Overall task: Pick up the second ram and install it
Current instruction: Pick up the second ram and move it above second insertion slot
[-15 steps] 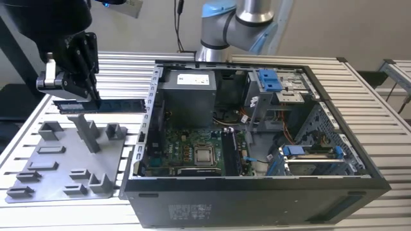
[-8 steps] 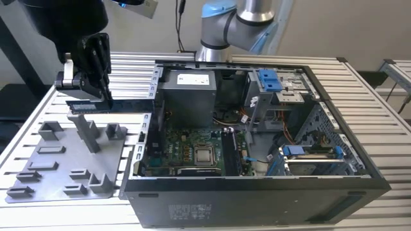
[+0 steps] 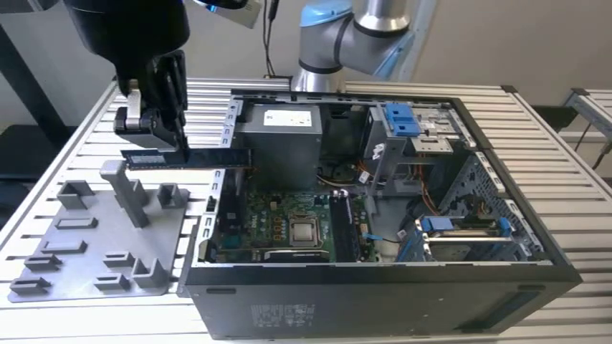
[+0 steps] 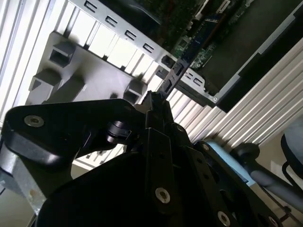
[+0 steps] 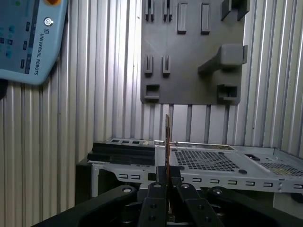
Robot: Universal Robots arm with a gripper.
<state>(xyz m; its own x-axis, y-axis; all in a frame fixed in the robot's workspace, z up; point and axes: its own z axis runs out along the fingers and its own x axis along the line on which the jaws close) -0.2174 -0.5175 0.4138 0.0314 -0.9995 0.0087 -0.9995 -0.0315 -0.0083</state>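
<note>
Second ram [image 3: 191, 158] clamped in claw [image 3: 158, 143]; jaws on its flat faces.

The gripper [image 5: 168, 183] hides the gripped part of the second ram [image 5: 167, 142].

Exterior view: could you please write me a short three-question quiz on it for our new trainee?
1. True or false: the hand holds the second ram.
2. The ram is: A installed, B lifted in the air, C dropped.
3. What colour are the drive clips?
Key: 1 true; 2 B; 3 blue.
</note>
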